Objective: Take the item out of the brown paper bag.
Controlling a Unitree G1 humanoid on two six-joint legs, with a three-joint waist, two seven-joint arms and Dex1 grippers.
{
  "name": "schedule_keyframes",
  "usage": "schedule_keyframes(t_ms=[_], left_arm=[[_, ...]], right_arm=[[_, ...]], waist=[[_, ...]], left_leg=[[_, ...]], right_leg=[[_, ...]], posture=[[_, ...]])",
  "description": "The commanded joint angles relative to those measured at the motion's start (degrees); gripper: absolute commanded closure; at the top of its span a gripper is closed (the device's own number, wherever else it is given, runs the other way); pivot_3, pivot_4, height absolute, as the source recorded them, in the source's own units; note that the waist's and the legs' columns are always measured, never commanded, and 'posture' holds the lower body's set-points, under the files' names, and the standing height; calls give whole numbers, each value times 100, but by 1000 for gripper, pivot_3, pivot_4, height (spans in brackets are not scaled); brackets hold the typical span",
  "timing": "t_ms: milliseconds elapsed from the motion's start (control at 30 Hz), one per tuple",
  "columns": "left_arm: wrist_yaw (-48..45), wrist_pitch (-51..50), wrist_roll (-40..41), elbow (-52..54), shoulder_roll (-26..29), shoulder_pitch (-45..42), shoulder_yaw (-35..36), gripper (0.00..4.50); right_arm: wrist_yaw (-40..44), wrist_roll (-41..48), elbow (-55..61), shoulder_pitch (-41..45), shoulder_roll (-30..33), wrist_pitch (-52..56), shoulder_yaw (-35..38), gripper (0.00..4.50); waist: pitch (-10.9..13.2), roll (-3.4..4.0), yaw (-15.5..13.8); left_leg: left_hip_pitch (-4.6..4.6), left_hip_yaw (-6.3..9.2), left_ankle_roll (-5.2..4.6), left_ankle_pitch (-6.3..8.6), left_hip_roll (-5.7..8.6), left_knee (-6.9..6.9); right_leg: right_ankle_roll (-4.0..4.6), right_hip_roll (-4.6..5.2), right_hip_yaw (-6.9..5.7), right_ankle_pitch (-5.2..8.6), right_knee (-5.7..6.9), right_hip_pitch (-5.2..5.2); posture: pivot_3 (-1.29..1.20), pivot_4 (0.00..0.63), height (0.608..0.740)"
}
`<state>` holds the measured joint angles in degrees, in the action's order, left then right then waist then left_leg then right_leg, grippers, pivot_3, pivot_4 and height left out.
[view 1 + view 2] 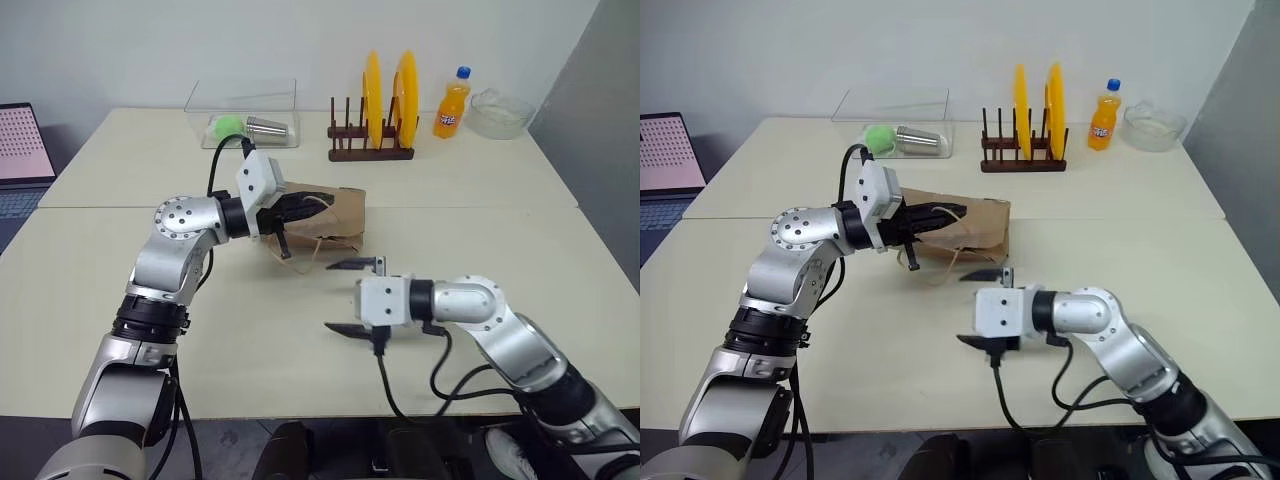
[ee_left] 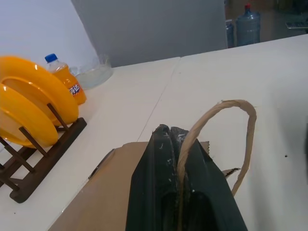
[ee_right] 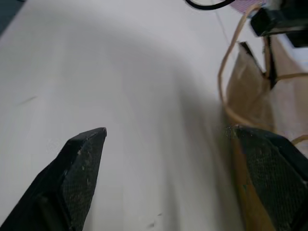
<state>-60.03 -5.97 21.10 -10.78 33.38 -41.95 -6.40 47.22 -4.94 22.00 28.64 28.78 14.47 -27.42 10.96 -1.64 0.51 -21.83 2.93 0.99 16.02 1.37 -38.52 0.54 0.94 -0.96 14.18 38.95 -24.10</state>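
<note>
Left gripper (image 1: 300, 209), at the bag (image 1: 335, 215): jaws clamped on one loop handle (image 2: 226, 130), lifting that edge off the tabletop (image 1: 500, 180). Right gripper (image 1: 352, 296), just in front of the bag: jaws wide, holding nothing. Item unseen, presumably inside the bag. Early going: mouth held up; reaching in and drawing out left to do.
</note>
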Motion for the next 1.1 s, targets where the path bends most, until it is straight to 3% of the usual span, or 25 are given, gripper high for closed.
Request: schedule_keyframes(t_ms=[33,600,700,1033,1100], left_arm=[[-105,102,-41,0,-29,-115,166,4472],[-154,-17,-176,158,-137,-100,157,4472],[-155,-54,-177,196,-145,-107,156,4500],[-177,-198,-155,248,-143,-169,179,4500],[-176,-225,-158,270,-143,-169,177,4500]], right_arm=[[-285,-309,-65,122,-181,-201,11,0],[-1121,-1901,-1491,518,-955,-1300,-595,0],[-1186,-2056,-1741,502,-1041,-1445,-640,617],[-1640,-2508,-2085,503,-1118,-1936,-573,4294],[-1675,-2522,-2129,495,-1141,-1970,-550,4491]], waist=[[0,0,-10],[0,0,-6],[0,0,-4],[0,0,-1],[0,0,-1]], left_leg=[[-1,0,1,-1,0,0],[-5,-1,-17,10,1,-15],[-5,-2,-16,9,1,-15],[-6,-3,-17,10,1,-17],[-6,-3,-17,10,1,-17]], right_leg=[[11,0,0,-6,0,0],[26,0,1,-15,4,0],[27,0,2,-16,4,0],[27,-1,4,-16,4,0],[27,-1,4,-16,4,0]], posture=[[0,150,740],[0,150,740],[0,150,740],[0,150,740],[0,150,740]])
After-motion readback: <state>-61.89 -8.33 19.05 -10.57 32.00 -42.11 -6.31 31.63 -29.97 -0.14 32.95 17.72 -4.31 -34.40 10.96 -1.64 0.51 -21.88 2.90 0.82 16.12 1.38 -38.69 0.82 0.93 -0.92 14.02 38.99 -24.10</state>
